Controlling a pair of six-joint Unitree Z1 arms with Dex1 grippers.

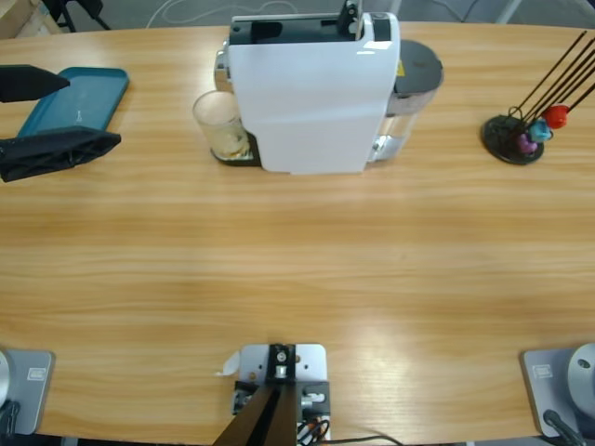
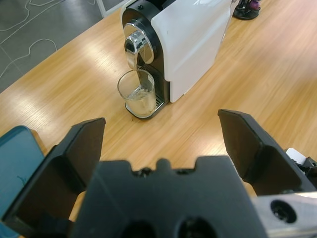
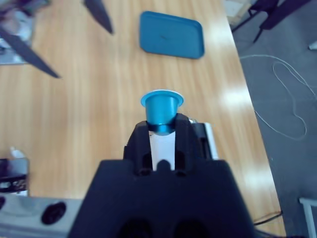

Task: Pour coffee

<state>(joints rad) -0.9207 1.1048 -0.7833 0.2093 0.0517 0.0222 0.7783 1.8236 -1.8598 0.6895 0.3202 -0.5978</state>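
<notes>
We are seeing the left claw [image 2: 161,144] gaping wide and holding nothing, aimed at the glass [image 2: 137,93] under the machine's [image 2: 190,39] spout. The right claw [image 3: 162,130] is pinching a blue capsule [image 3: 161,112] above the surface [image 3: 99,99], with the teal tray [image 3: 172,34] beyond it. Something pale, like ice, is sitting shallow in the glass, which is resting on the drip grate, tight against the machine. We are judging the risks: a claw closing off-centre could be tipping the glass or knocking the spout [image 2: 132,47], spilling the little there is; a loose pinch could be dropping the capsule.
</notes>
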